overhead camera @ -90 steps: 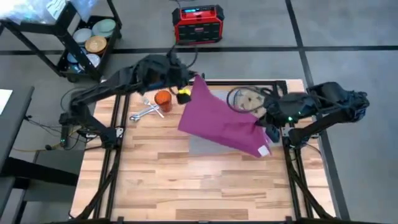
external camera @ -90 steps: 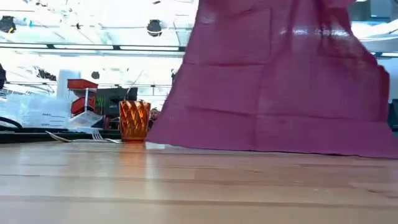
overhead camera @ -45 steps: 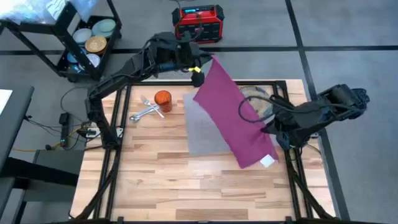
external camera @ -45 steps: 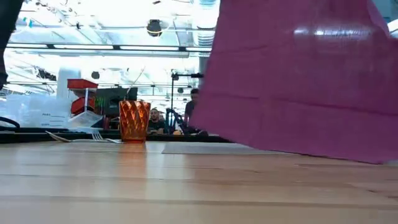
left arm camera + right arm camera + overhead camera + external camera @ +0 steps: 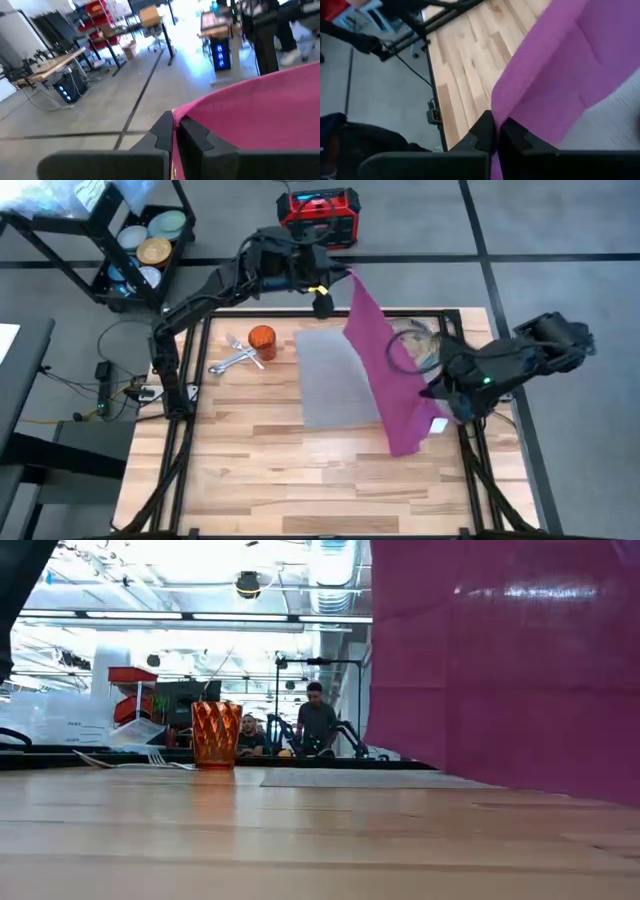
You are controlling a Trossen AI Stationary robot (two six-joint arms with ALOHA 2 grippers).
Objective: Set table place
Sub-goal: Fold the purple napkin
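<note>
Napkin [image 5: 385,375] stretched between left hand [image 5: 335,283] and right hand [image 5: 432,412], both clamped on corners, above mat [image 5: 335,375]; next: lower flat onto worktop [image 5: 250,450].

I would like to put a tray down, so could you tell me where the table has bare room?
The near half of the table is bare wood. The mat is uncovered too. It is crowded at the far left, with the cup and cutlery, and on the right, where both grippers hold the napkin stretched over the plate.
</note>
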